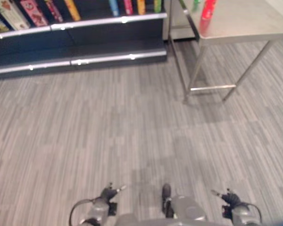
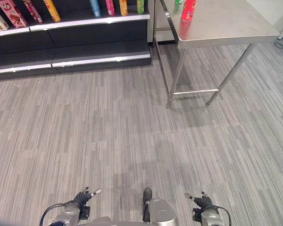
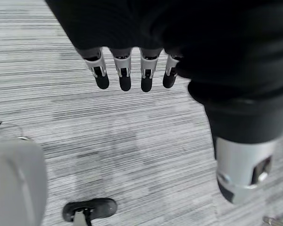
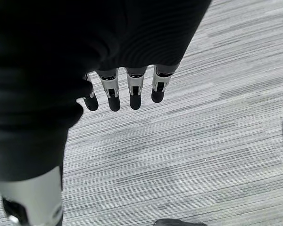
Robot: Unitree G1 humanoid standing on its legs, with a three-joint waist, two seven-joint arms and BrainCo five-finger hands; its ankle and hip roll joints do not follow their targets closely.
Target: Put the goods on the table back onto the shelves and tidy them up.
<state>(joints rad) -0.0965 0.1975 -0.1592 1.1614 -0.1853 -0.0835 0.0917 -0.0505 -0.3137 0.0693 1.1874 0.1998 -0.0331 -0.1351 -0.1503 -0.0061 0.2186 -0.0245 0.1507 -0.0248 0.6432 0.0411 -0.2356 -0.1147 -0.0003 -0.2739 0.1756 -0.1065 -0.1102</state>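
Observation:
A red bottle [image 2: 188, 10] stands near the left edge of the steel table [image 2: 226, 23] at the upper right, with a green item [image 2: 178, 2] just behind it. The dark shelves [image 2: 70, 42] at the upper left carry boxes [image 2: 12, 12] and several coloured bottles [image 2: 109, 7]. My left hand [image 2: 81, 197] hangs low at the bottom left, far from the table. My right hand [image 2: 203, 201] hangs at the bottom right. Both wrist views show straight fingers [image 3: 124, 75] over bare floor, holding nothing; the right hand's fingers [image 4: 134, 92] are straight too.
Grey striped floor [image 2: 132, 132] stretches between me and the shelves. The lower shelf board [image 2: 99, 49] is bare. The table's legs [image 2: 177, 75] and a low crossbar [image 2: 195, 92] stand at the right.

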